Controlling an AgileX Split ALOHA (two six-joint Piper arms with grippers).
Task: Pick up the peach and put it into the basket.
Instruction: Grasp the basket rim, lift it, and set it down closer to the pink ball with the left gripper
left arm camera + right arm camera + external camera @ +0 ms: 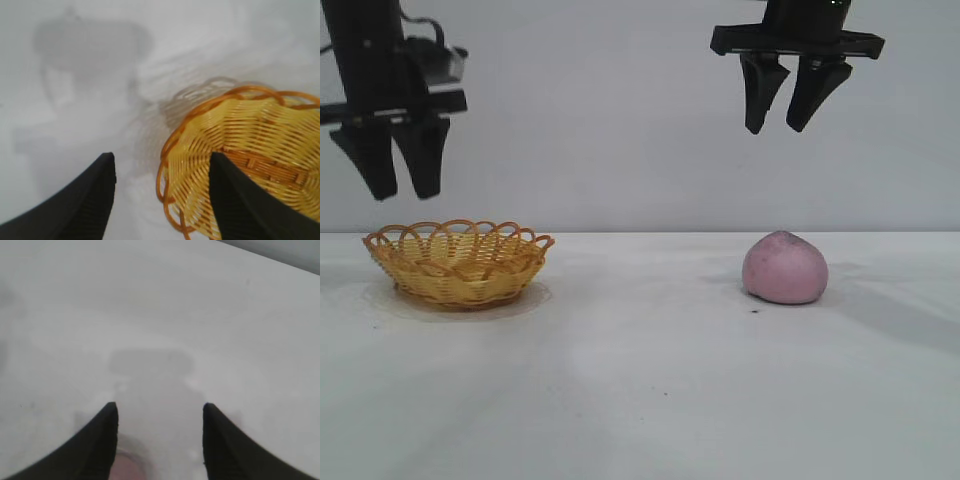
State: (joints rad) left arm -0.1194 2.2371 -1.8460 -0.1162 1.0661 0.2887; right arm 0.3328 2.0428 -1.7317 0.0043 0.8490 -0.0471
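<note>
The pinkish-mauve peach lies on the white table at the right. A sliver of it shows in the right wrist view between the fingers' bases. My right gripper hangs open and empty high above the peach, well apart from it; it also shows in its own wrist view. The yellow basket with an orange looped rim stands at the left and holds nothing; it also shows in the left wrist view. My left gripper is open and empty, just above the basket's left rim.
The white table stretches bare between basket and peach. A pale wall stands behind.
</note>
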